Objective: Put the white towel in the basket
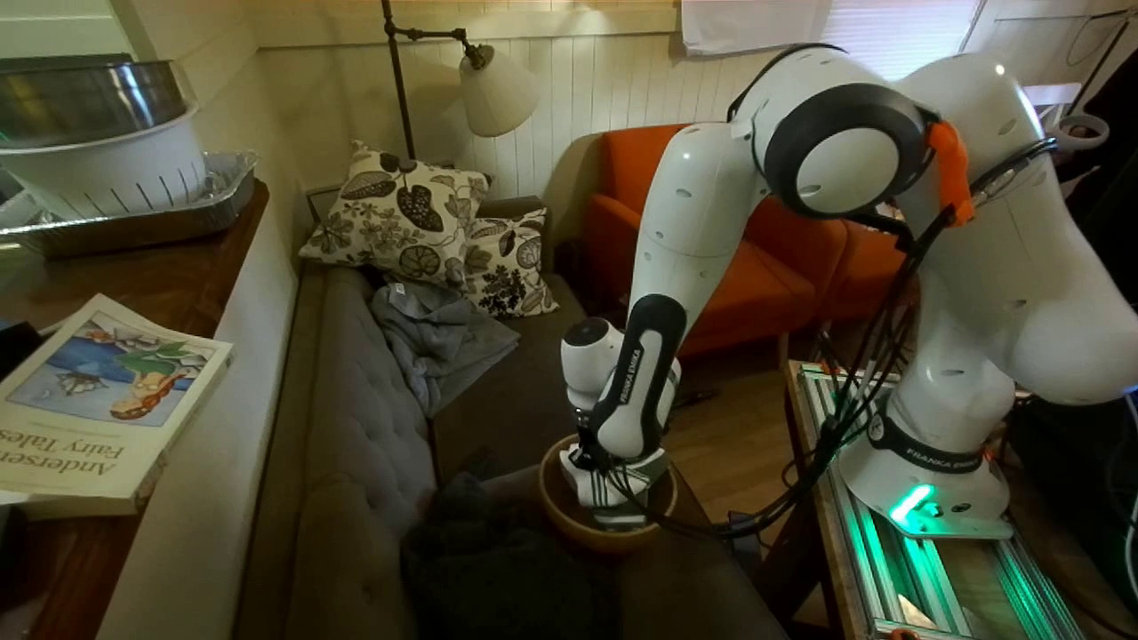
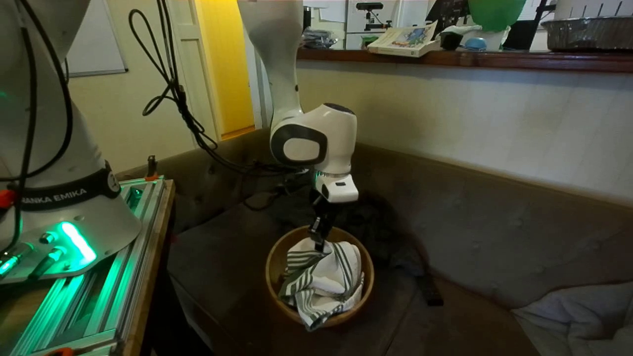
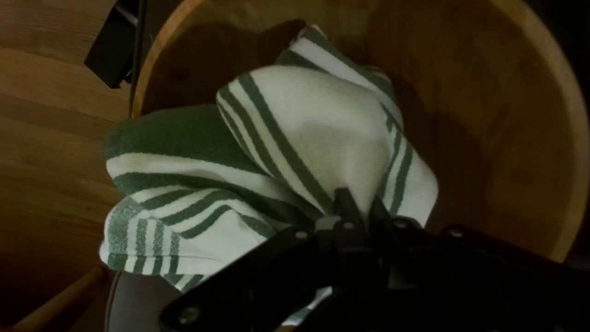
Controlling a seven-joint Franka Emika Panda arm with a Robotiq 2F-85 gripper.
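Note:
The white towel with green stripes [image 2: 329, 277] lies bunched in a round wooden bowl, the basket [image 2: 271, 272]. One end of the towel hangs over the bowl's near rim in that exterior view. The towel also shows in the wrist view [image 3: 318, 110], with one part over the basket's rim at left; the basket's bare inner wall [image 3: 498, 184] is at right. My gripper [image 3: 362, 205] is shut on a fold of the towel, pinched between the fingertips. In an exterior view the gripper [image 2: 319, 242] points down inside the bowl's outline. The towel's underside is hidden.
The bowl stands on a brown sofa [image 2: 222, 296]. A dark blanket [image 1: 498, 569] lies beside it. A grey cloth [image 1: 436, 333] and patterned pillows [image 1: 409, 213] lie farther along. A remote [image 2: 430, 290] lies near the bowl. The robot's table [image 1: 818, 498] stands beside the sofa.

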